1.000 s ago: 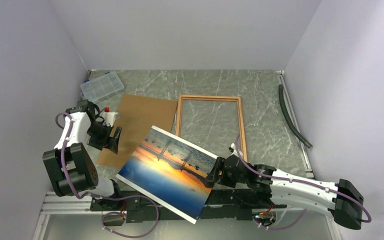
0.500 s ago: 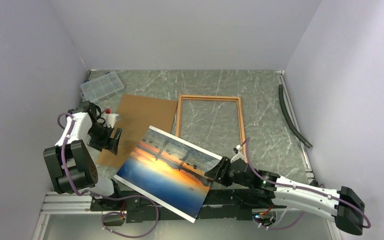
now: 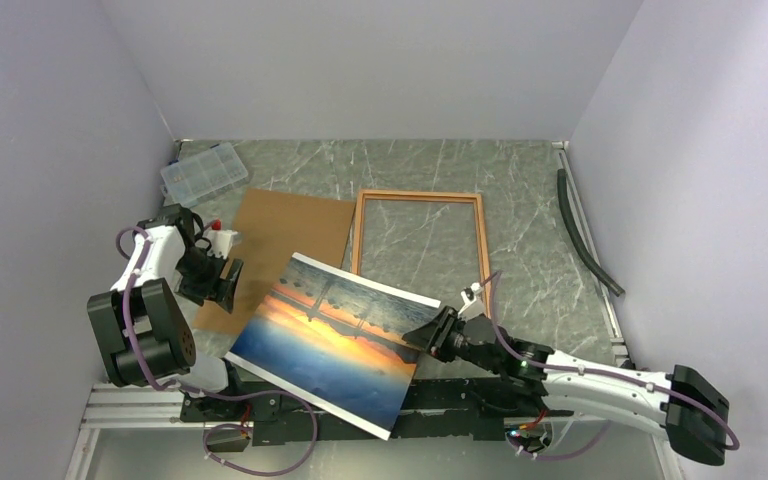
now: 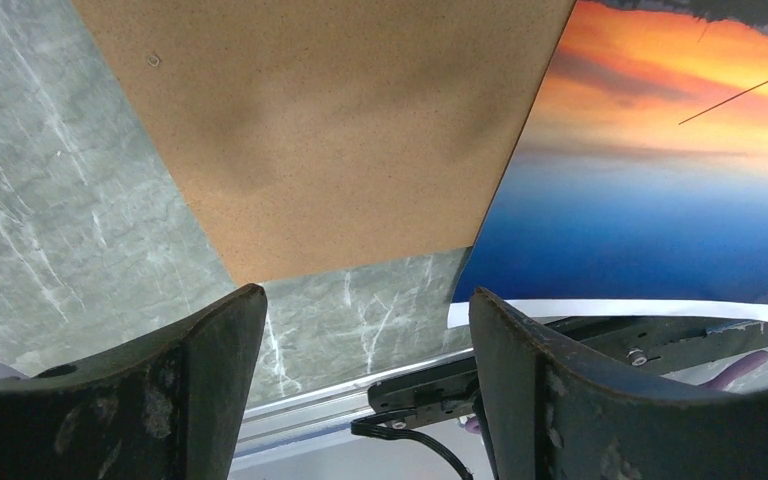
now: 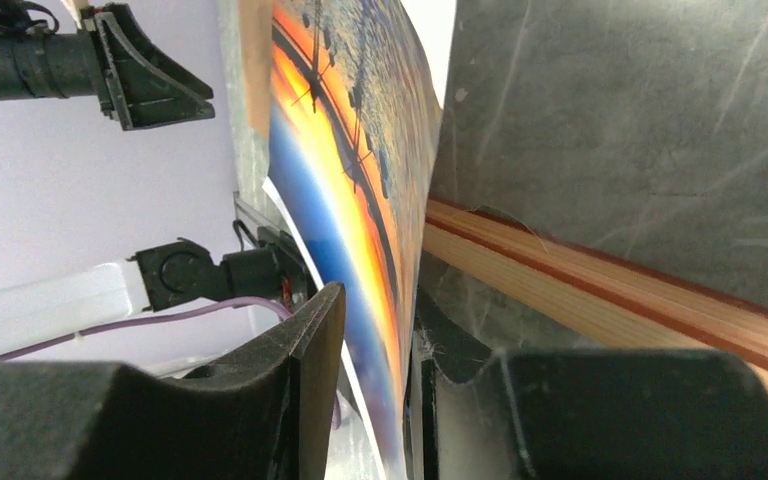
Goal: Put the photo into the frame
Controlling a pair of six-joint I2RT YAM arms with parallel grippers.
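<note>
The photo (image 3: 330, 338), an orange sunset with a white border, is held tilted above the table's near edge. My right gripper (image 3: 428, 335) is shut on its right edge. In the right wrist view the photo (image 5: 360, 170) runs between the fingers of that gripper (image 5: 380, 400), with the frame's wooden border (image 5: 610, 300) beyond. The frame (image 3: 420, 195) lies flat mid-table, marble showing through it. My left gripper (image 3: 228, 282) is open and empty over the near edge of the brown backing board (image 3: 270, 245). In the left wrist view it (image 4: 360, 400) is above the board (image 4: 330, 130) and the photo's corner (image 4: 660, 200).
A clear plastic organiser box (image 3: 203, 170) sits at the far left. A small white item with a red part is fixed to the left arm's wrist. A black hose (image 3: 585, 235) runs along the right edge. Grey walls close in on three sides.
My right gripper has moved slightly left and away from the base with the photo, whose right edge now sits nearer the frame's near-left corner. The left gripper has hardly moved.
</note>
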